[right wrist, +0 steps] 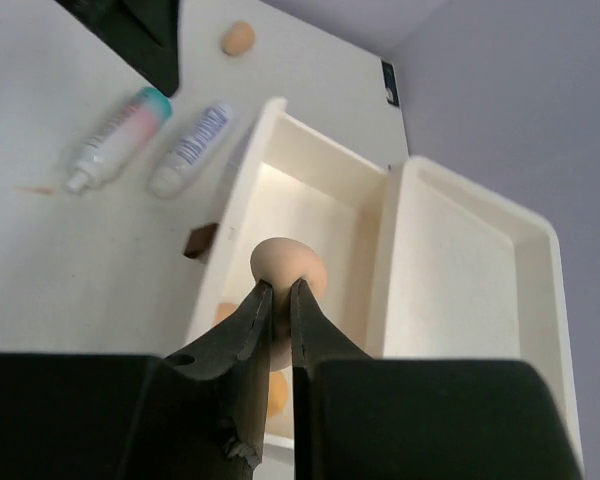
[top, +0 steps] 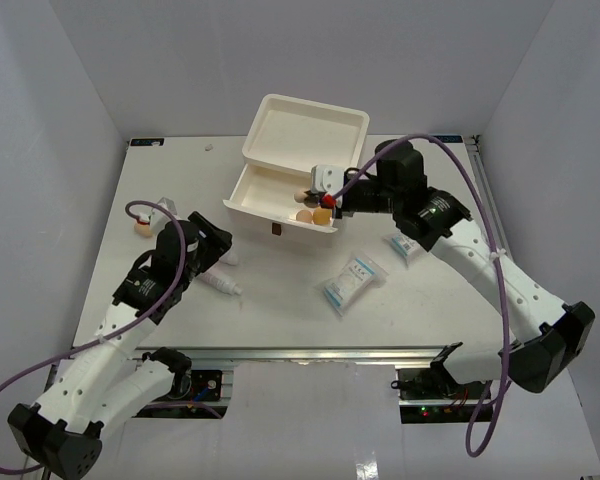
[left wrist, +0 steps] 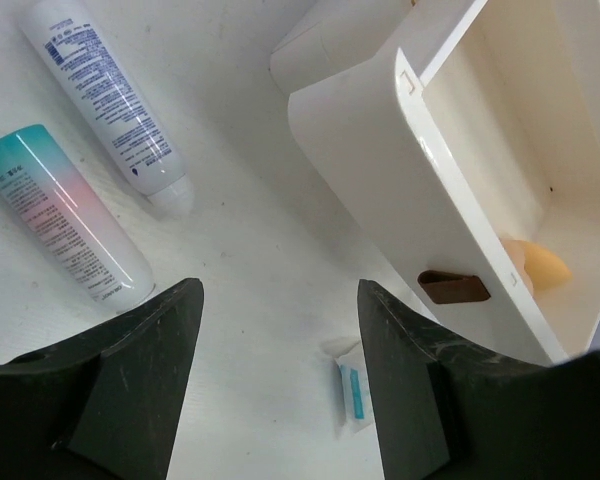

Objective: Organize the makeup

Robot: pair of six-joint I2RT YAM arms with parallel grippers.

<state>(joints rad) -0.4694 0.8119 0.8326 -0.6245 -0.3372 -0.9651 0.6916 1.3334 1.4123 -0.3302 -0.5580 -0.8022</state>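
Note:
My right gripper (right wrist: 280, 295) is shut on a tan egg-shaped sponge (right wrist: 288, 268), squeezing it above the open drawer (right wrist: 310, 215) of the cream box. In the top view that gripper (top: 325, 197) hangs over the drawer (top: 255, 190), where more tan sponges (top: 313, 215) lie. Another sponge (top: 142, 226) rests on the table at the far left. My left gripper (left wrist: 280, 400) is open and empty over bare table, beside a teal-pink tube (left wrist: 65, 220) and a white tube (left wrist: 105, 100). A blue-and-white packet (left wrist: 352, 395) lies by its right finger.
The cream box's top tray (top: 305, 135) sits behind the drawer. A blue-and-white packet (top: 350, 283) lies mid-table, and another packet (top: 405, 245) lies under the right arm. The drawer's brown handle (left wrist: 453, 286) faces the left gripper (top: 215, 242).

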